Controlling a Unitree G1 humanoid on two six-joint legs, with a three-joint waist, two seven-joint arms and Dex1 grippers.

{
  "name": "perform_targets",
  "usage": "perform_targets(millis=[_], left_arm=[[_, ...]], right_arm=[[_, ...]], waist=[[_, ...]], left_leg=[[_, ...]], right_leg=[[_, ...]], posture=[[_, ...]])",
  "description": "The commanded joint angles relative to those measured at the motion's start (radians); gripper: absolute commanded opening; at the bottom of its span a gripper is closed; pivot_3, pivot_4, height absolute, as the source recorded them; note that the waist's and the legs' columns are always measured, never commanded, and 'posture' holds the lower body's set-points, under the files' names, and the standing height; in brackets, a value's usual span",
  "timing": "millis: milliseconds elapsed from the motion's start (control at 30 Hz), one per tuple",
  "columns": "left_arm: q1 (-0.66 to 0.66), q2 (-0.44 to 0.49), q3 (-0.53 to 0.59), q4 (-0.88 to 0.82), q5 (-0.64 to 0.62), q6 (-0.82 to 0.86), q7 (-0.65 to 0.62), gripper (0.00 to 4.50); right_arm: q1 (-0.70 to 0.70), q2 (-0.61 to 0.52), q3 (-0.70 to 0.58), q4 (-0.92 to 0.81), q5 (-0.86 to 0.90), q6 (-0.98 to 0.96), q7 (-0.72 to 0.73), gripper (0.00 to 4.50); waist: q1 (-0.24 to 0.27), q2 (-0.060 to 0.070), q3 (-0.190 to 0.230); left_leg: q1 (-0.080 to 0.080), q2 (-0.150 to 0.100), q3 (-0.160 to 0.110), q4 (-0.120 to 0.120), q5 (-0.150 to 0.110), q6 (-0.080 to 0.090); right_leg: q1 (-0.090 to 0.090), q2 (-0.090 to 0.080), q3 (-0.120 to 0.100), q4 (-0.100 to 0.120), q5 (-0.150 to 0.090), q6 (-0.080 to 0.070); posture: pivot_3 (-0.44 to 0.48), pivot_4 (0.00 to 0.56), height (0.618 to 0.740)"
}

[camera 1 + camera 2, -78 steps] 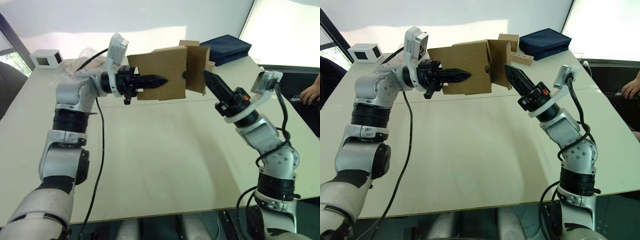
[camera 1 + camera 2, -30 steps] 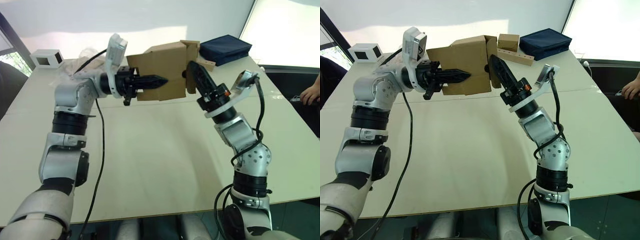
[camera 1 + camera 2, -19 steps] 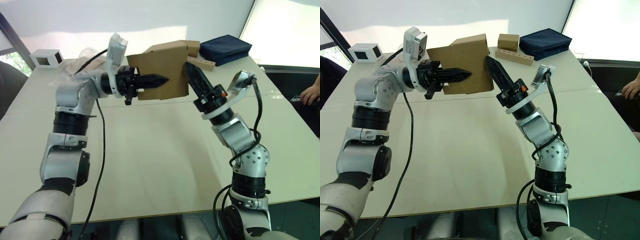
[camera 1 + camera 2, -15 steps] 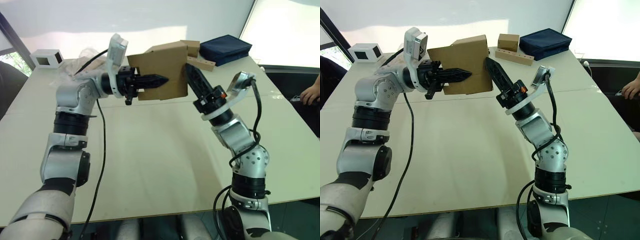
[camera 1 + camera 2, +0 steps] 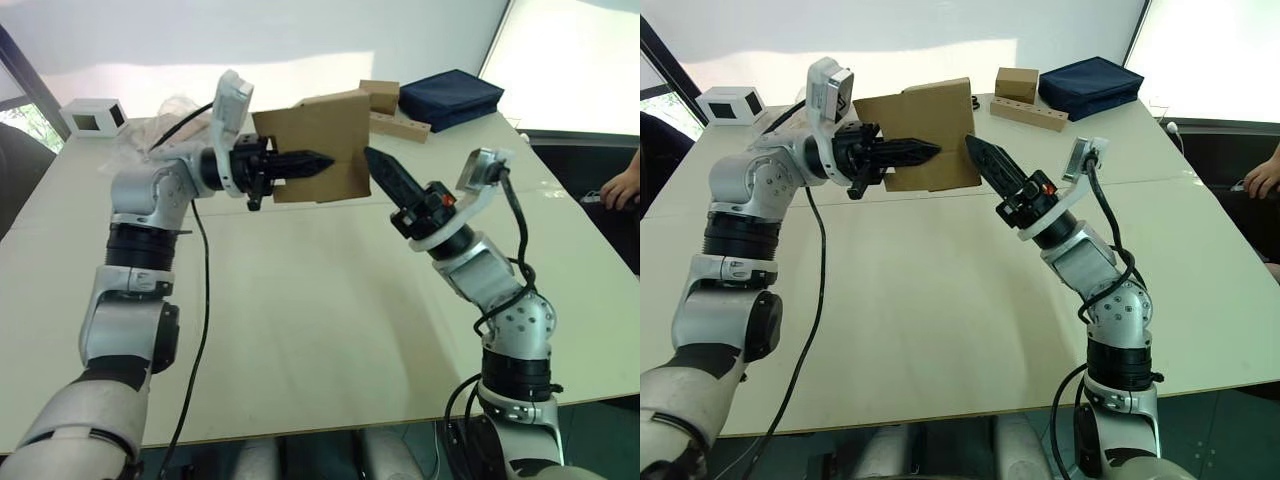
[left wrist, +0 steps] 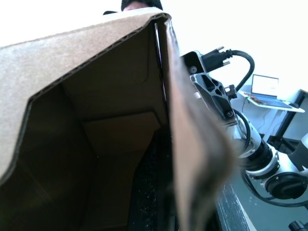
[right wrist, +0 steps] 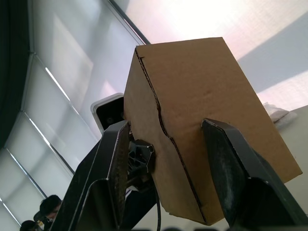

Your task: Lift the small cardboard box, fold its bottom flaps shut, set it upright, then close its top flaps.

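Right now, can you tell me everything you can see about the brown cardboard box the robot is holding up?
The small cardboard box is plain brown corrugated card with no print. It hangs in the air above the table, held by the left gripper, whose black fingers clamp one wall. The end facing the right gripper looks folded shut, with a notched seam showing. That gripper is open and close by it, apparently not touching.

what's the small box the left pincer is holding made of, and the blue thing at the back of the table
The small cardboard box looks like plain brown corrugated cardboard, matte and unprinted; the left wrist view shows fluting along a cut edge. The left pincer holds it. The blue thing seems to be dark navy fabric, perhaps a soft case, though this is uncertain.
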Motion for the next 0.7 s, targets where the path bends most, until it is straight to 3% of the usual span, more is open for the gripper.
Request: perform_targets(millis=[33,400,500,633,700], left_arm=[[-0.042,0.009,0.017,-0.035,-0.016,0.004,-0.009,0.0],[-0.039,0.048,0.03,-0.054,-0.042,0.044,-0.046,0.0],[-0.038,0.048,0.027,-0.055,-0.044,0.047,-0.046,0.0],[-0.043,0.042,0.025,-0.05,-0.042,0.048,-0.04,0.0],[-0.046,0.038,0.024,-0.046,-0.041,0.048,-0.037,0.0]], right_arm=[[0.006,-0.052,0.011,-0.059,0.018,0.046,0.041,2.4],[0.035,-0.156,-0.17,-0.016,0.114,0.023,0.031,2.4],[0.017,-0.144,-0.166,0.006,0.045,-0.017,0.015,1.63],[0.0,-0.124,-0.115,0.0,-0.036,-0.051,0.021,0.06],[-0.005,-0.106,-0.085,-0.011,-0.068,-0.061,0.023,0.06]], waist=[[0.001,0.0,0.0],[0.001,0.0,0.0],[0.001,0.0,0.0],[0.0,0.0,0.0],[0.0,0.0,0.0]], left_leg=[[0.0,0.0,0.0,0.0,0.0,0.0],[0.0,0.0,0.0,0.0,0.0,0.001],[0.0,0.0,0.0,0.0,0.0,0.001],[0.0,0.0,0.0,0.0,0.0,0.0],[0.0,0.0,0.0,0.0,0.0,0.0]], right_leg=[[0.0,0.0,0.0,0.0,0.0,0.0],[0.0,0.0,0.0,0.0,0.0,0.0],[0.0,0.0,0.0,0.0,0.0,0.0],[0.0,0.0,0.0,0.0,0.0,0.0],[0.0,0.0,0.0,0.0,0.0,0.0]], posture=[[0.0,0.15,0.74],[0.0,0.15,0.74],[0.0,0.15,0.74],[0.0,0.15,0.74],[0.0,0.15,0.74]])
